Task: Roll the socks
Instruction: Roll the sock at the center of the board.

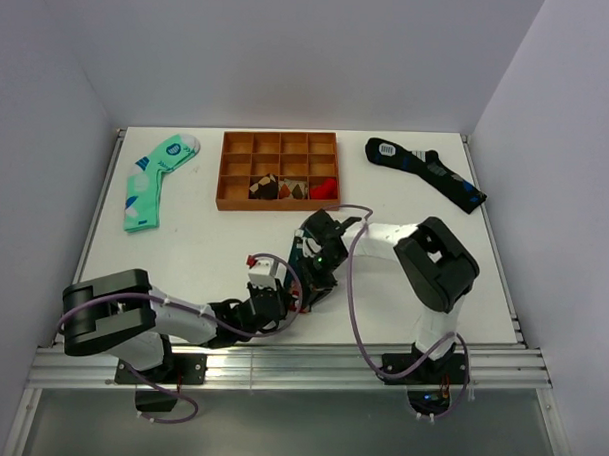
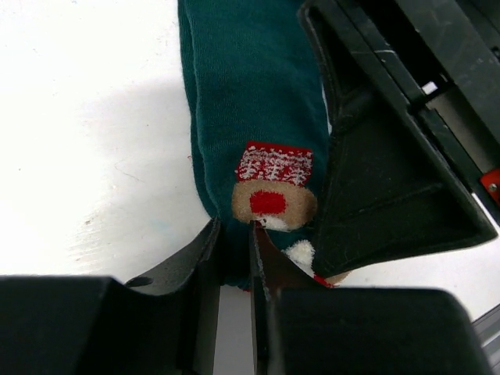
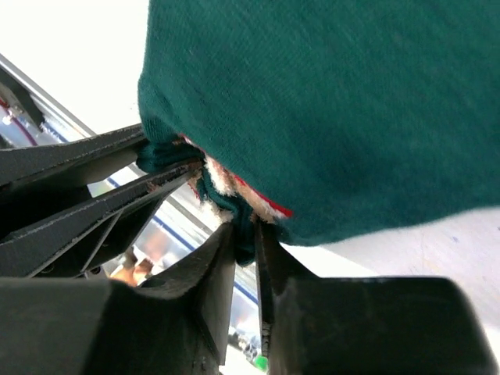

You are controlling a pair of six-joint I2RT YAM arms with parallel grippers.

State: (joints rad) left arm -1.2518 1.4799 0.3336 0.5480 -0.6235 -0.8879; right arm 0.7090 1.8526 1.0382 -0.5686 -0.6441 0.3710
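The socks (image 2: 250, 94), dark teal and seemingly stacked one on the other, lie on the white bench (image 1: 184, 254) near its front edge. They sit between the two arms, well apart from the mint-green sock (image 1: 156, 178), the black sock (image 1: 427, 172) and the brown tray (image 1: 278, 172) at the back. The left fingers (image 2: 199, 266) are clenched on the end of the fabric just below the cartoon figure (image 2: 273, 187), with only a thin fold caught between them. The right fingers (image 3: 207, 273) are clenched too, pinching a bunched bit of that same end where white and red trim peeks out. The two pairs sit just beside each other, nearly touching. The rest of the fabric stretches away from the grip, flat and unrolled. I judge the rolling to be at its very start: the end is seized but no turn appears wound. The next move calls for the right fingers to let go and move away, while the left fingers stay at the end. With the fingers so crowded they could knock one another, and so slim a pinch may slip.
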